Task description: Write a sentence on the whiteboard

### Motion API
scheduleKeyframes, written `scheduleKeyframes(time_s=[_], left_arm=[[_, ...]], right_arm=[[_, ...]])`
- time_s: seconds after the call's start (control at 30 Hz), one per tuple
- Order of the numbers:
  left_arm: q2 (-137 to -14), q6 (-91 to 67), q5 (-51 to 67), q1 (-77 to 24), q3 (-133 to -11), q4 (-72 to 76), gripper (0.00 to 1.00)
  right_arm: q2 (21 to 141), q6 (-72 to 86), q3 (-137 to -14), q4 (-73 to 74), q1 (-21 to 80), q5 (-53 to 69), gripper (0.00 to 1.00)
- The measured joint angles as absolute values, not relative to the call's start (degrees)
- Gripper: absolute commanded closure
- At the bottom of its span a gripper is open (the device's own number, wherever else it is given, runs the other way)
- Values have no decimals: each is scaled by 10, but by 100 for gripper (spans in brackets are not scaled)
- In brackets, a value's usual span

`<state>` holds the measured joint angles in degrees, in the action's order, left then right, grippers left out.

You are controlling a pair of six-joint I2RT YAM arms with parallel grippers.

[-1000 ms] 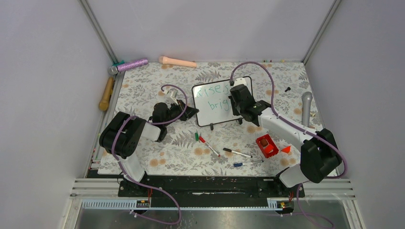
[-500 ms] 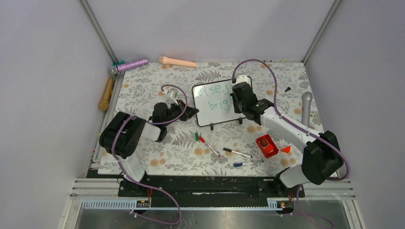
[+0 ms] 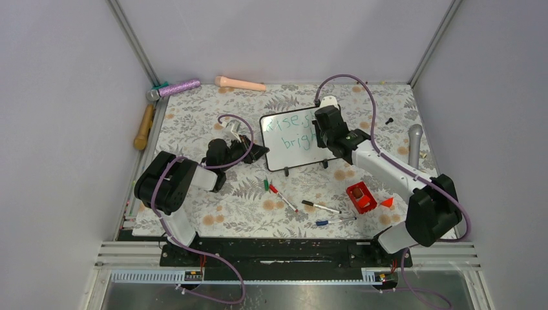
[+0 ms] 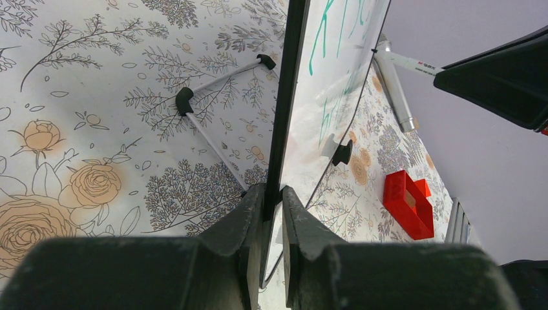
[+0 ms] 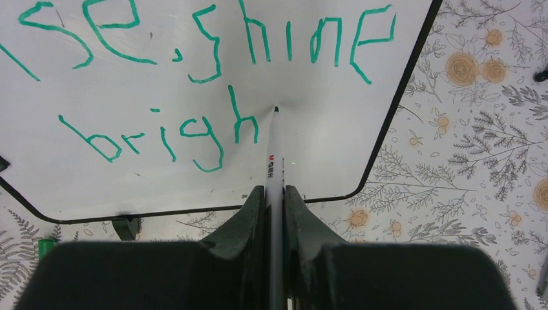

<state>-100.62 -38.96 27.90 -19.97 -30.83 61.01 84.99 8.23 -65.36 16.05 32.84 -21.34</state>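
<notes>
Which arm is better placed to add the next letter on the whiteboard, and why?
Right. The right gripper holds the marker, its tip at the whiteboard just after "brigh" of the sentence. The left gripper is clamped on the board's edge, steadying it.

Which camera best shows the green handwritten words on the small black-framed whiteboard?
The right wrist view: the green handwritten words fill the frame, legible as "se, shine" over "brigh". Top external shows them small, partly behind the right gripper. Left wrist sees the whiteboard edge-on, only slanted strokes.
</notes>
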Motion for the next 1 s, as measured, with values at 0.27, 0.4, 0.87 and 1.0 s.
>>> scheduleKeyframes(time_s=[0.27,0.4,0.87,1.0], left_arm=[[-1006,-390,279,-200,-309,610,100],[-1006,-390,279,-200,-308,610,100],[-1006,-390,279,-200,-308,611,100],[-1006,-390,279,-200,-308,611,100]], right_arm=[[860,83,-655,161,328,-213,100],[862,83,-655,161,328,-213,100],[870,82,-655,162,326,-228,100],[870,82,-655,164,322,-234,100]])
